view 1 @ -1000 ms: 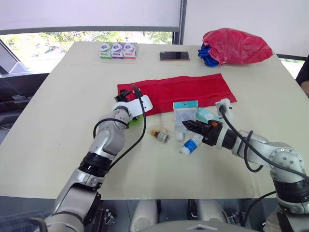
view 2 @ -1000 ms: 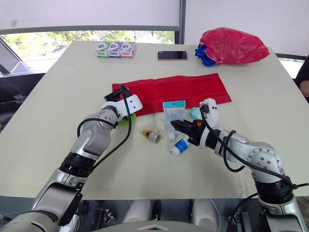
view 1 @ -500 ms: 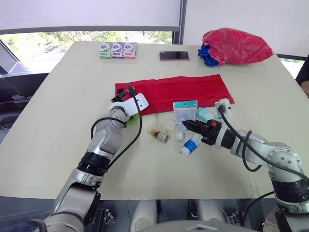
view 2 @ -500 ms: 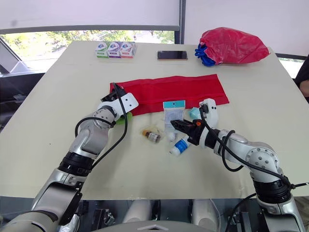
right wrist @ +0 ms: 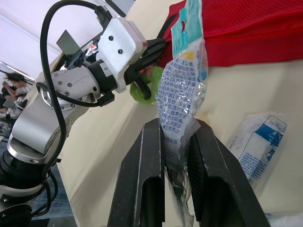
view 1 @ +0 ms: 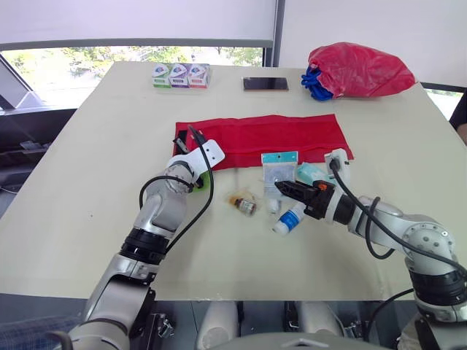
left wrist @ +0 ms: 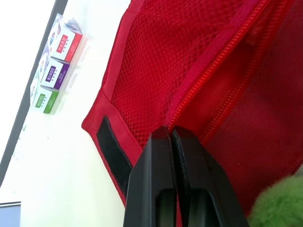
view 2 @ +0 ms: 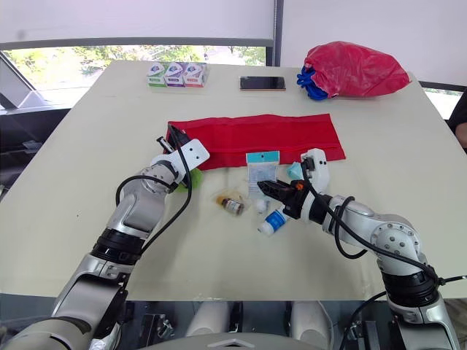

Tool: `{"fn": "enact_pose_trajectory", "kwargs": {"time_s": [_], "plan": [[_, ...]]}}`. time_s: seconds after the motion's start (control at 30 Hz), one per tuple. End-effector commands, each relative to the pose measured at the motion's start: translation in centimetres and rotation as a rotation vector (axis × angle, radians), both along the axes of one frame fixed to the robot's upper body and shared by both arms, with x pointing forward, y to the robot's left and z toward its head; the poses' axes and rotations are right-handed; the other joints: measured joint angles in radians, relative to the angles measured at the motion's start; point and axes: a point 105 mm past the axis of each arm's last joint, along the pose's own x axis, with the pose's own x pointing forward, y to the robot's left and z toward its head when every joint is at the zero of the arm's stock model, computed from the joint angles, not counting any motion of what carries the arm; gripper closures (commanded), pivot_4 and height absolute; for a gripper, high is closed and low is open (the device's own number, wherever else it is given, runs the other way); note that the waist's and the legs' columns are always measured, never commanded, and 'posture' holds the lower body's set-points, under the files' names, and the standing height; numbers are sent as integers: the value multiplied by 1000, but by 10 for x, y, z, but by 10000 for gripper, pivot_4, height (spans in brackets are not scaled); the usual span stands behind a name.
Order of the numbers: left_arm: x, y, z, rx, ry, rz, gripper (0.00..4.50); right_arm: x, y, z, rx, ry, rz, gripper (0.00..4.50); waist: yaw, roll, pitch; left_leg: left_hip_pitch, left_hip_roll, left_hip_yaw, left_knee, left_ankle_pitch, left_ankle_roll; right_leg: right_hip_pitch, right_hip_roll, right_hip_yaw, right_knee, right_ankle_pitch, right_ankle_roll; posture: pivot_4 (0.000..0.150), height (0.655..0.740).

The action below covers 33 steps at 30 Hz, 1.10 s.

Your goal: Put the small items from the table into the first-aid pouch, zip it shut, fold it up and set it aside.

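On table (view 1: 87,182), pouch (view 1: 284,135) edge between left fingers (left wrist: 150,179), packet (right wrist: 182,94) between right fingers (right wrist: 142,179)

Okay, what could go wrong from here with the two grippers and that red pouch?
1. The left gripper pinches only a thin bit of the red pouch at the zipper line; it could slip and let the opening fall shut.
2. The right gripper holds the clear packet by one end, so the floppy packet may buckle against the pouch edge instead of sliding in.
3. The right arm passes close to the blue-and-white tube and might knock it rolling.
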Motion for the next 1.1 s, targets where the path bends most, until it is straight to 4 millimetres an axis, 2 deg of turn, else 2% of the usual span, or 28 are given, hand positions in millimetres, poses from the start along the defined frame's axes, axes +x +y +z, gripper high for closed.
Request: {"fn": "enact_pose_trajectory", "kwargs": {"time_s": [0.03, 0.17, 0.3, 0.53, 0.83, 1.1], "plan": [[-4, -14, 5, -45, -10, -90, 44330, 2, -5, 15, 21, -51, -4, 43695, 1, 0, 0, 0, 0, 0, 0, 0, 0, 0, 0, 0, 0, 0, 0, 1500, 7400], [-12, -46, 8, -129, -7, -300, 44330, 1, -7, 14, 10, -42, 6, 43695, 3, 0, 0, 0, 0, 0, 0, 0, 0, 0, -1, 0, 0, 0, 0, 1500, 7400], [-12, -49, 6, -176, 17, -378, 44330, -1, -12, 10, -10, -12, 28, 43695, 0, 0, 0, -1, 0, -1, 0, 0, 0, 0, -1, 0, -1, 0, 0, 1500, 7400], [-16, -67, 4, -213, 60, -568, 44330, 3, -13, 8, -26, 30, 68, 43695, 1, 0, 1, -1, -1, -1, 0, 0, 0, 0, 0, 0, -1, 0, 0, 1500, 7400], [-14, -99, 7, -218, 71, -728, 44330, 23, 2, -7, -16, 142, 61, 43695, -1, 0, 1, -3, -2, 1, 1, 0, 0, 0, 0, 0, -2, 0, 0, 1500, 7400], [-13, -102, 19, -226, 63, -785, 44330, 50, 18, -20, 63, 246, -12, 43695, -1, 0, 1, -4, -2, 1, 1, 0, 0, -1, 1, -2, -2, 0, 0, 1500, 7400]]}}
